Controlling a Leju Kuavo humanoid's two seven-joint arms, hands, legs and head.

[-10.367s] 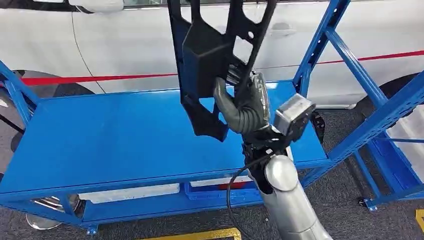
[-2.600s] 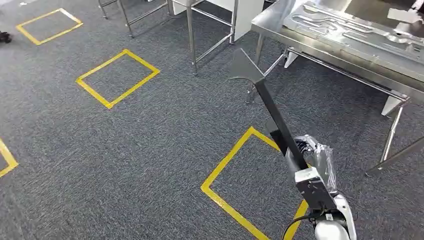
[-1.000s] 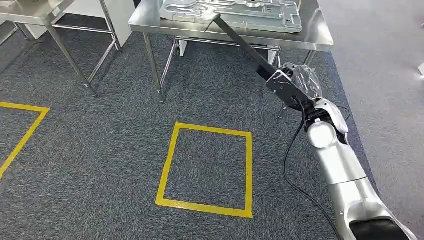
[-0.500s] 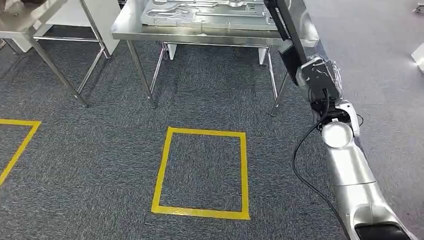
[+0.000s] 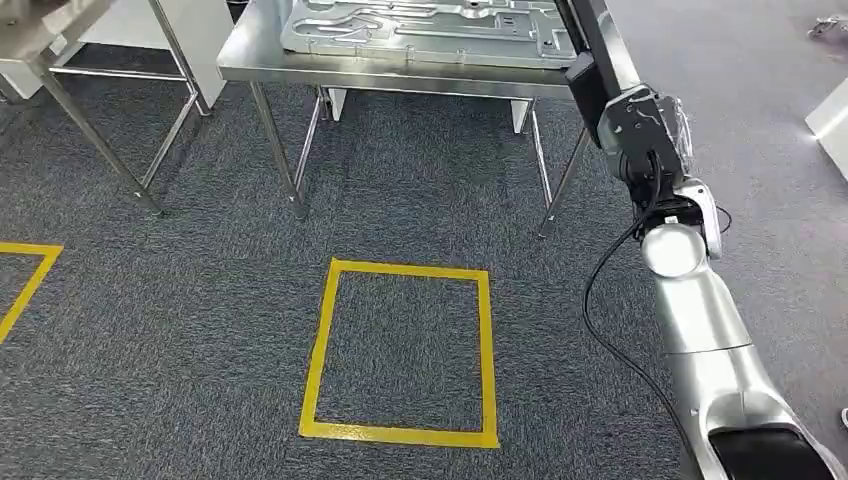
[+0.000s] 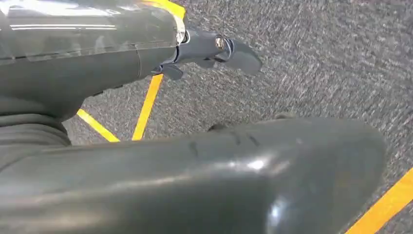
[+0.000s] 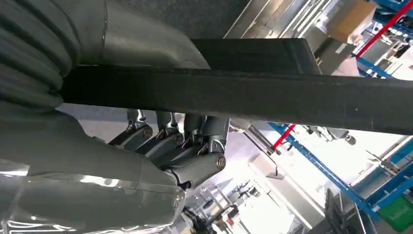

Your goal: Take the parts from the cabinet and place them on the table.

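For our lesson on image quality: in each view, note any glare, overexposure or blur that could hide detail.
Head view: even light, sharp; mild sheen on the steel table. Left wrist view: the left hand looms close and soft, with a glare spot; the carpet is streaked. Right wrist view: background washed out bright; the black part reads dark and featureless.

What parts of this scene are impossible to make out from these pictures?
- The black part: in the head view its upper end runs off the top edge, so its full shape is unknown.
- The right hand: the wrist camera housing and a plastic cover hide its fingers there.
- The metal panel on the steel table: its far side is cut off.
- The left hand: its thumb blocks most of the left wrist view.
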